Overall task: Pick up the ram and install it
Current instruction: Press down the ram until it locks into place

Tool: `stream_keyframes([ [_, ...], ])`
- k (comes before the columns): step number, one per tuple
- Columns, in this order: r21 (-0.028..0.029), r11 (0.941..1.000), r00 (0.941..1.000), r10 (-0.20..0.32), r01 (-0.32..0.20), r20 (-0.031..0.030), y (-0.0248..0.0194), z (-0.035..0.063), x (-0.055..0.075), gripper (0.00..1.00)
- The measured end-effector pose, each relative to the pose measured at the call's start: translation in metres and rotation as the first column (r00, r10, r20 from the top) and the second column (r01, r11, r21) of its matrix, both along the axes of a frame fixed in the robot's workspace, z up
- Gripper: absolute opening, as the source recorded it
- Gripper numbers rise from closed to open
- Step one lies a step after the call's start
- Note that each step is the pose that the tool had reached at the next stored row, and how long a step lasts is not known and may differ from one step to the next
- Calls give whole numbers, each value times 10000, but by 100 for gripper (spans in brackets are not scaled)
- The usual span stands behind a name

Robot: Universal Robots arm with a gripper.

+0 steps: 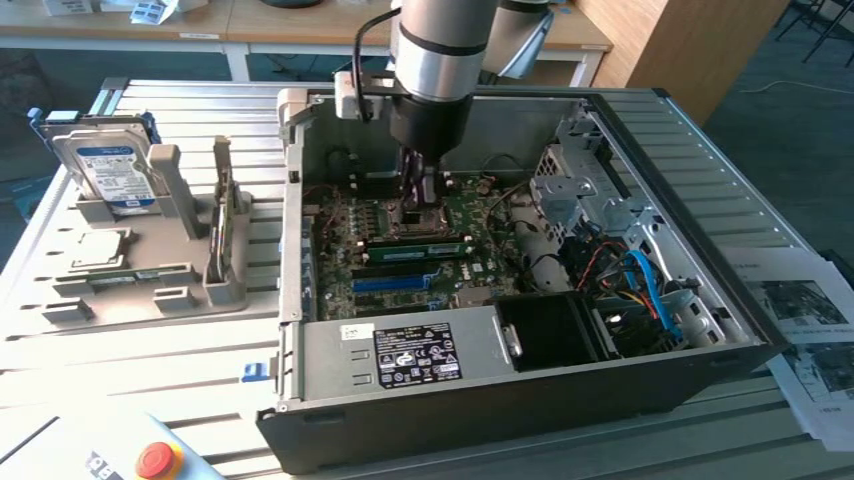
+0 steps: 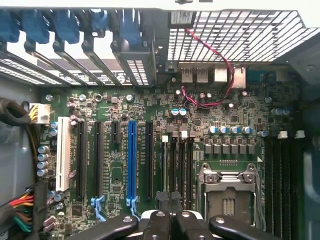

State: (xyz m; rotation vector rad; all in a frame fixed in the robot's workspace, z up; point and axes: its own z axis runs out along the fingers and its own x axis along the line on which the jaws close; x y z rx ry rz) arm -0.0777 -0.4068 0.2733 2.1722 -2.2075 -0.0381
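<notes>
Hard drive (image 1: 114, 172) upright in a grey holder (image 1: 147, 290) on the tabletop (image 1: 80, 370) at the exterior view's left, open computer case (image 1: 534, 390) beside it, claw (image 1: 427, 212) clenched above the motherboard (image 1: 467, 215), the ram (image 1: 420, 249) seated in a slot just below the claw.

Looks like a robotics lab or test workshop: an open computer case (image 1: 534, 290) sits on a slatted metal bench (image 1: 200, 400), wooden desks (image 1: 267, 25) behind, and a red stop button (image 1: 159, 459) up front.
</notes>
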Motion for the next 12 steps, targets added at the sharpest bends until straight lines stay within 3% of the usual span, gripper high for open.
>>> stream_keyframes([
  [12,-6,10000,10000,1,-1,-3,0,246,0,10],
])
